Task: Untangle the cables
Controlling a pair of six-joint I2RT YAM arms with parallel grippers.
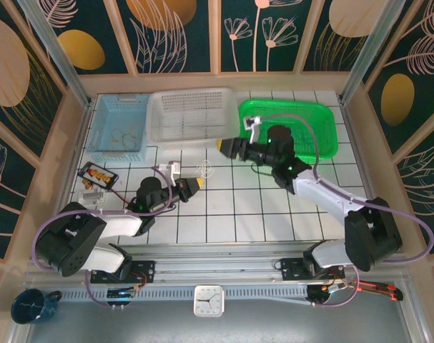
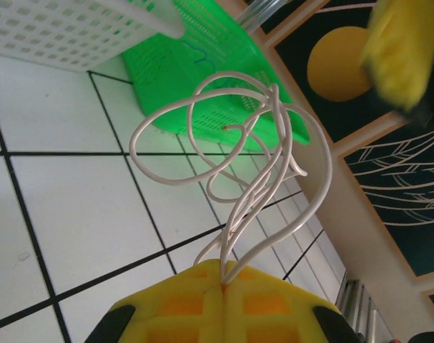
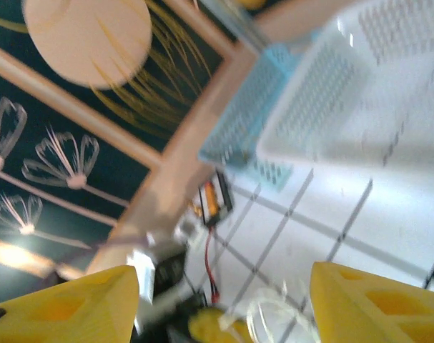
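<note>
Cables: We found the cables (image 2: pixel 231 164) bunched in pale loose loops, lifted off the table (image 1: pixel 259 207), near its middle and in front of the white basket (image 1: pixel 191 114).
Left gripper: The left gripper (image 2: pixel 222 275) was clamped tight on the lower ends of the loops. Its yellow pads met around several strands, and the loops fanned out beyond them.
Right gripper: The right gripper (image 3: pixel 220 307) had its fingers spread wide with nothing between them. It hung near the cables on their far side, facing the left gripper.
Step in hand: We judged this to be the approach for a second grip, with one arm anchoring the bundle and the other lining up on a loop.
Next move: It called for the right gripper to come onto one outer loop alone, close on it, then draw it away from the left gripper.
Uncertainty: The right wrist view was blurred, so we could not tell which strand lay nearest its fingers.
</note>
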